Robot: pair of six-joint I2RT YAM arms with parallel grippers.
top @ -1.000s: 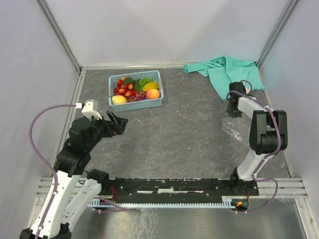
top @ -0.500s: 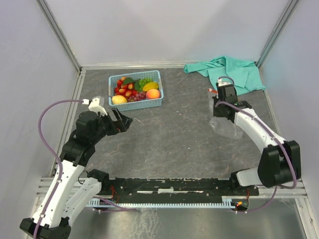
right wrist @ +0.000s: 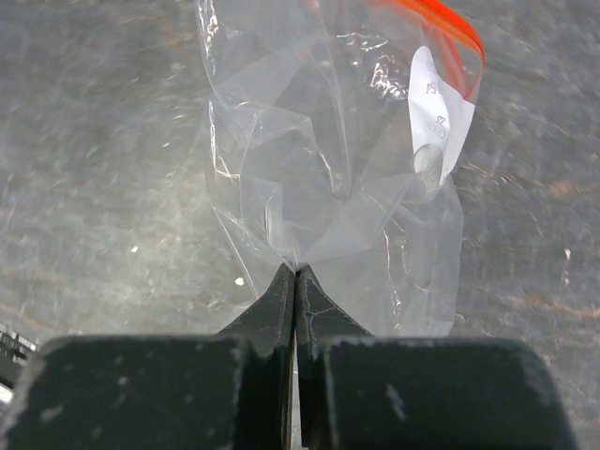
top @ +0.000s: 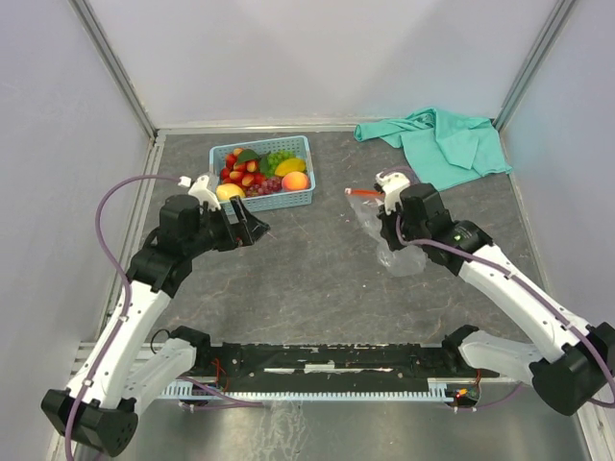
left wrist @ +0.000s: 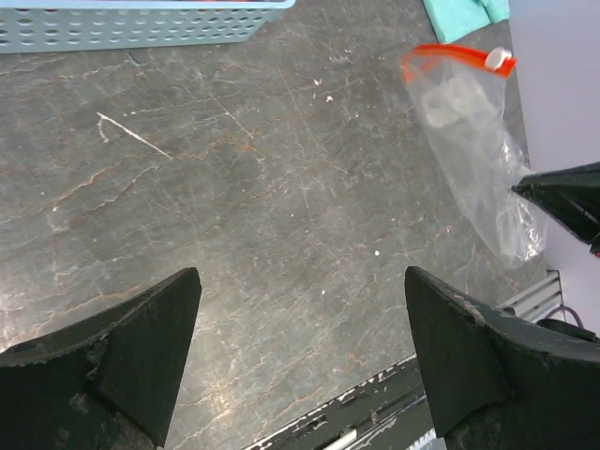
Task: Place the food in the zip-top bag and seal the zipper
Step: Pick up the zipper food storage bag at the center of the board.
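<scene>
The food (top: pixel 259 171), toy strawberries, grapes, a lemon and a peach, lies in the light blue basket (top: pixel 279 202) at the back left. My right gripper (top: pixel 392 230) (right wrist: pixel 295 272) is shut on a fold of the clear zip-top bag (top: pixel 404 257) (right wrist: pixel 319 141) and holds it over the middle right of the table. The bag's red-orange zipper (top: pixel 361 192) (right wrist: pixel 441 23) points away from the fingers, with the mouth partly gaping. In the left wrist view the bag (left wrist: pixel 469 141) hangs at the upper right. My left gripper (top: pixel 252 229) (left wrist: pixel 300 277) is open and holds nothing, just in front of the basket.
A teal cloth (top: pixel 442 139) lies crumpled at the back right. The basket's front wall (left wrist: pixel 141 23) runs along the top of the left wrist view. Grey walls close in the table on three sides, and a black rail (top: pixel 336 360) runs along the near edge.
My right arm has swung from the right edge leftward toward the table's middle, carrying the bag with it. My left gripper has moved slightly right, closer to the basket.
</scene>
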